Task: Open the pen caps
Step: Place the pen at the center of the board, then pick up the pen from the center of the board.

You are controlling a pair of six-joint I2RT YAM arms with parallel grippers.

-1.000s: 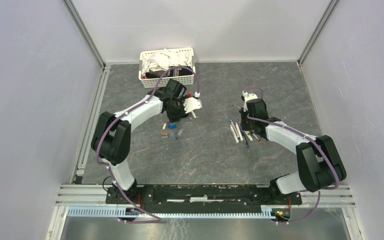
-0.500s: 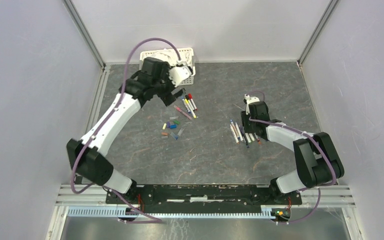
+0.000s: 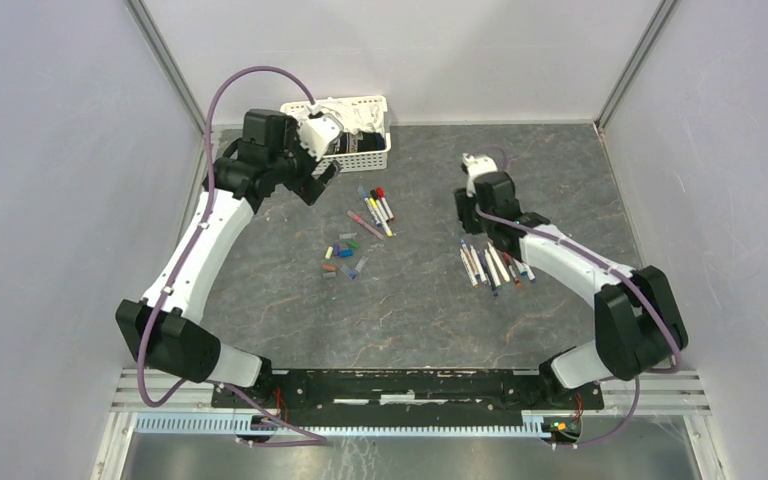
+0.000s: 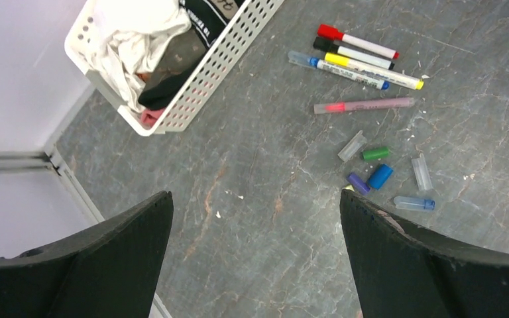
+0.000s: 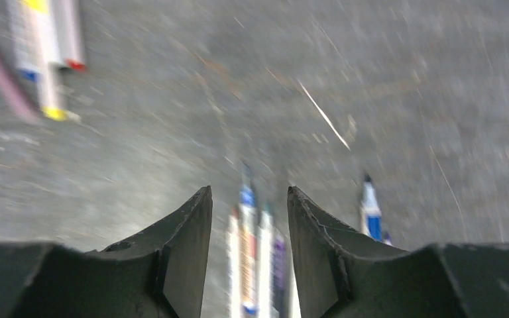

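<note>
Several capped pens (image 3: 375, 205) lie side by side right of the basket; in the left wrist view they show as a red-capped pen (image 4: 358, 42), a black one, a yellow one and a pink pen (image 4: 364, 105). Loose pen caps (image 3: 344, 254) lie nearer, among them a green cap (image 4: 376, 153), a blue cap (image 4: 379, 176) and a purple cap (image 4: 357, 183). My left gripper (image 3: 317, 180) (image 4: 255, 218) hangs wide open and empty, high above bare table beside the basket. A row of uncapped pens (image 3: 495, 265) (image 5: 258, 265) lies under my right gripper (image 3: 467, 214) (image 5: 248, 199), which is open and holds nothing.
A white slotted basket (image 3: 372, 158) (image 4: 199, 76) of cloths stands at the back left against the wall. Metal frame rails run along the left table edge (image 3: 185, 235). The right wrist view is motion-blurred.
My left arm has lifted off the loose caps and swung back left toward the basket, its jaws opening wide. My right gripper has opened and risen a little over the pen row.
</note>
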